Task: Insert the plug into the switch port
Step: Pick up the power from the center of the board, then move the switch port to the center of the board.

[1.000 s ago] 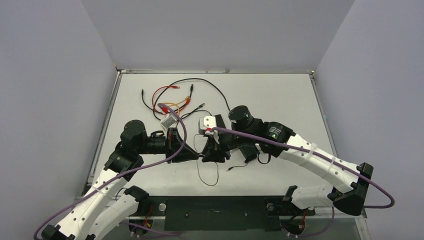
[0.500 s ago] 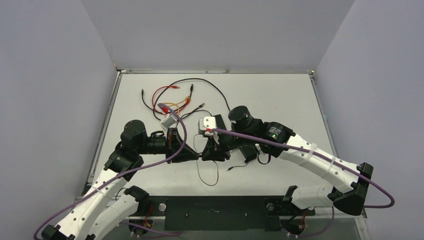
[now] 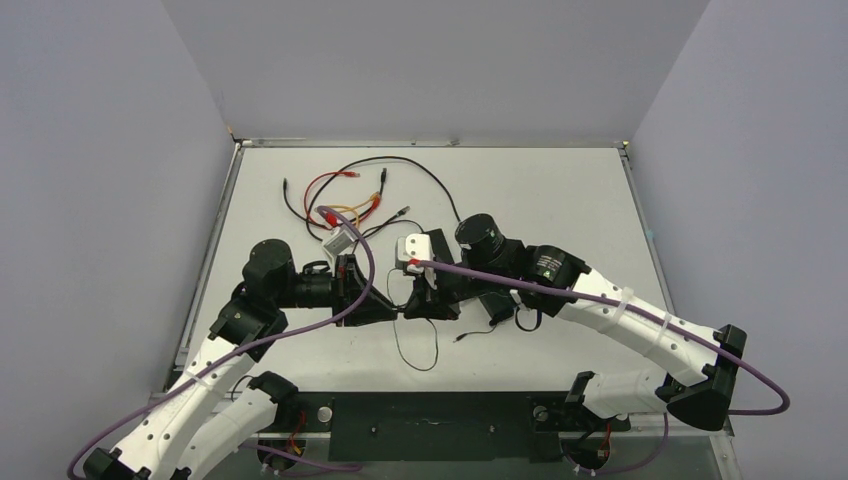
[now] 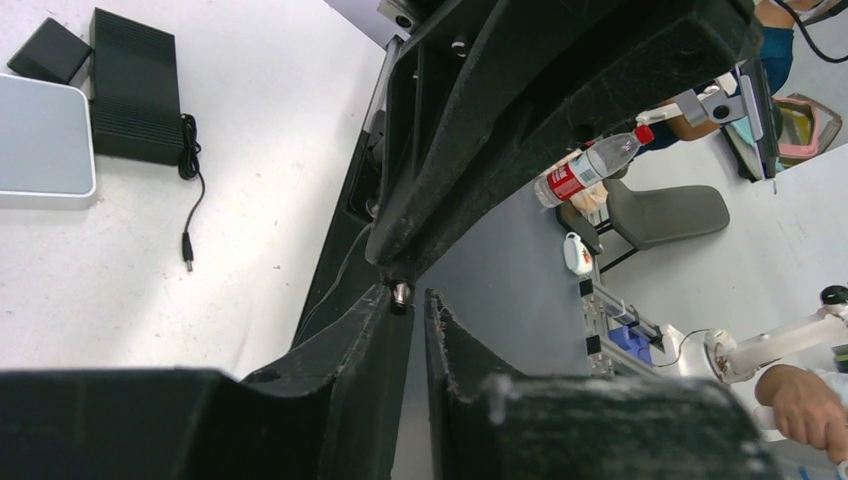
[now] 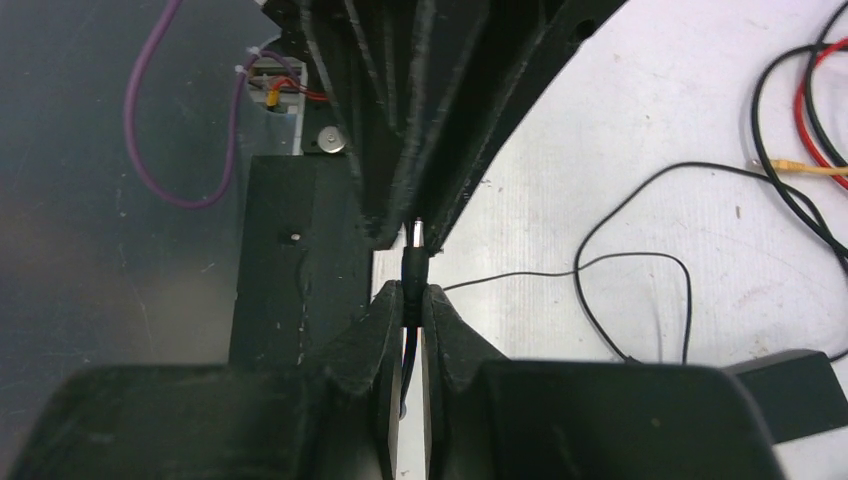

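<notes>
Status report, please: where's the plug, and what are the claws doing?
Right gripper shut on plug. Left gripper at its tip, grip unclear. Switch apart, plug not in. Loose cables nearby.

Both arms [image 3: 620,315] wear white shells, black joints, and zip-tied purple cables [image 3: 371,268].

The right hand [image 5: 411,296] has closed its fingers tight on the black plug [image 5: 413,266]. The left hand [image 4: 411,300] has let its fingers part a little. The right arm [image 3: 600,300] has slid a tiny bit left.

White table [image 3: 560,200], tangled cables [image 3: 350,208] (several colours)
</notes>
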